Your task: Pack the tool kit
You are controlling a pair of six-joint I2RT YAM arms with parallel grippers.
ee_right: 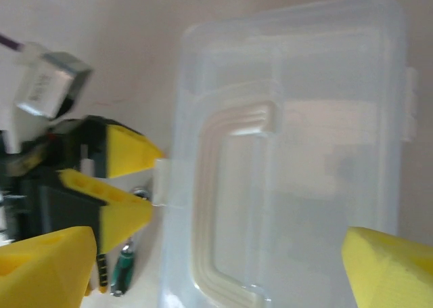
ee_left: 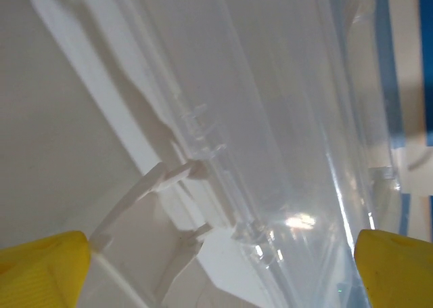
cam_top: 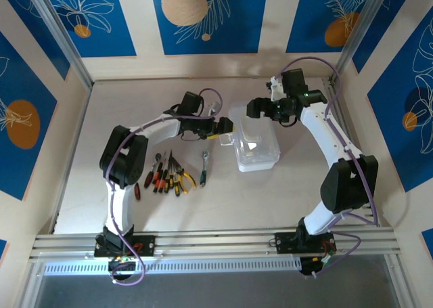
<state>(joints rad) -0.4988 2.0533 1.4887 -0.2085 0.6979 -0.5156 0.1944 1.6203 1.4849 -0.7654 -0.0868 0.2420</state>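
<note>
The tool kit's translucent white case lies on the table with its lid down, the moulded handle facing up. My right gripper hovers open over the lid, one yellow fingertip off each side. My left gripper is open at the case's left edge. Its yellow fingers sit on either side of a small latch tab. Up close, the case wall lies between the left gripper's spread tips. Several red, orange and yellow-handled tools and a metal ratchet lie left of the case.
The green-handled ratchet lies on the table just beside the case's left edge, under the left gripper. Wooden walls with blue panels enclose the table on three sides. Bare tabletop stretches in front of the case and the tools.
</note>
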